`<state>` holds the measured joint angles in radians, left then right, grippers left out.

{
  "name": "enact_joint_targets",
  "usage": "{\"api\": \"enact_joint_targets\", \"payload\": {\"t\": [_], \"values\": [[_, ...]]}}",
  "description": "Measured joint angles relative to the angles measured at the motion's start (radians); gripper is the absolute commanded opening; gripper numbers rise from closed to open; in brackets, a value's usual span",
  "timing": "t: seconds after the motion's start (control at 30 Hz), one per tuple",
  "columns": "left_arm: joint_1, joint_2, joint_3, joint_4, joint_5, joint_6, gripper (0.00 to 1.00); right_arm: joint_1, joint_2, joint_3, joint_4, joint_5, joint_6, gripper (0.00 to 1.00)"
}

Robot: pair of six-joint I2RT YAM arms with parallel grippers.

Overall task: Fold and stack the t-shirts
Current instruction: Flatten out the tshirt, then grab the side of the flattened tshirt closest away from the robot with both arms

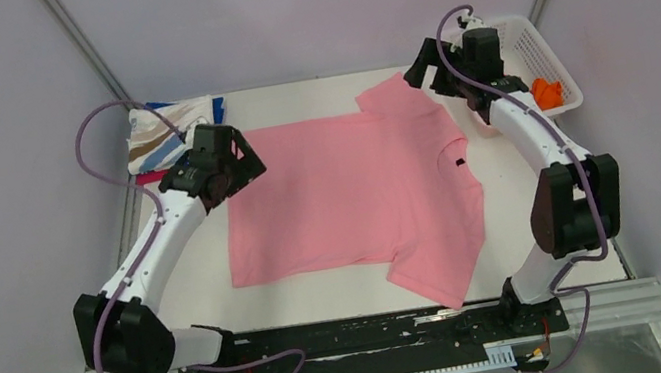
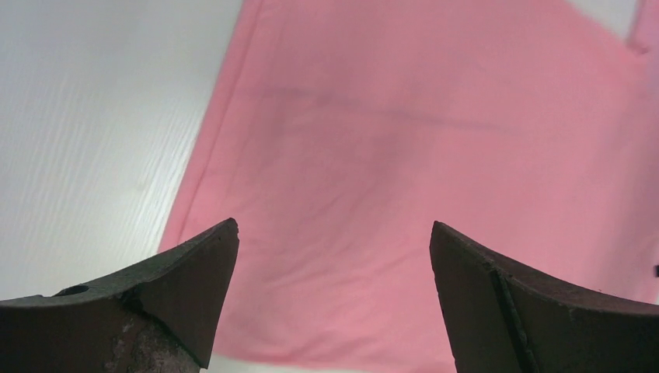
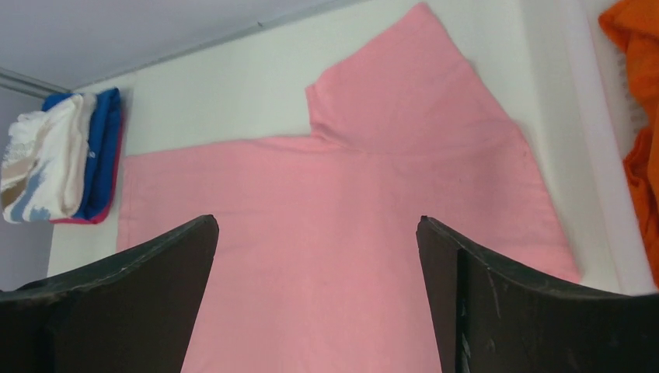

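Pink t-shirt [image 1: 349, 199] flat across white table [image 1: 315, 299], sleeves spread

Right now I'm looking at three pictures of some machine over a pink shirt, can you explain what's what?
Two robot arms stand at the near edge of the table. One picture looks down from above; the other two come from wrist cameras, so the dark wedges are each arm's own fingers. A pink t-shirt lies flat on the table, folded shirts are stacked far left, and an orange shirt sits in a white basket far right. The left gripper and right gripper are both open, holding nothing.
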<state>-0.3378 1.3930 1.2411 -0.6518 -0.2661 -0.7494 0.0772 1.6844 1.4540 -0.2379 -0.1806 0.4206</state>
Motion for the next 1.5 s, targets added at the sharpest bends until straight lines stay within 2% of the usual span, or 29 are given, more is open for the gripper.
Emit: {"api": "enact_joint_targets", "payload": {"t": [0.17,0.3,0.5,0.63,0.77,1.1,1.23,1.43,1.47,1.5], "values": [[-0.015,-0.173,-0.254,-0.162,-0.013,-0.095,1.0,0.024,-0.107,-0.254,0.002,0.01,0.008,1.0],[-0.036,-0.298,-0.407,-0.315,-0.008,-0.208,0.94,0.09,-0.238,-0.462,-0.038,0.077,0.045,1.0],[-0.041,-0.497,-0.595,-0.418,-0.011,-0.401,0.72,0.108,-0.373,-0.547,-0.062,0.169,0.095,1.0],[-0.041,-0.544,-0.696,-0.382,-0.032,-0.503,0.66,0.104,-0.378,-0.547,-0.063,0.201,0.102,1.0],[-0.041,-0.534,-0.757,-0.306,-0.051,-0.562,0.64,0.104,-0.378,-0.551,-0.064,0.21,0.103,1.0],[-0.041,-0.413,-0.768,-0.137,-0.091,-0.622,0.64,0.104,-0.378,-0.557,-0.065,0.206,0.103,1.0],[-0.041,-0.379,-0.764,-0.093,-0.111,-0.624,0.58,0.104,-0.378,-0.557,-0.065,0.206,0.103,1.0],[-0.041,-0.327,-0.747,-0.074,-0.139,-0.63,0.26,0.104,-0.378,-0.57,-0.074,0.206,0.103,1.0],[-0.04,-0.325,-0.747,-0.074,-0.14,-0.631,0.15,0.104,-0.378,-0.571,-0.082,0.206,0.103,1.0],[-0.041,-0.325,-0.747,-0.074,-0.14,-0.634,0.08,0.104,-0.378,-0.571,-0.09,0.206,0.103,1.0]]}}
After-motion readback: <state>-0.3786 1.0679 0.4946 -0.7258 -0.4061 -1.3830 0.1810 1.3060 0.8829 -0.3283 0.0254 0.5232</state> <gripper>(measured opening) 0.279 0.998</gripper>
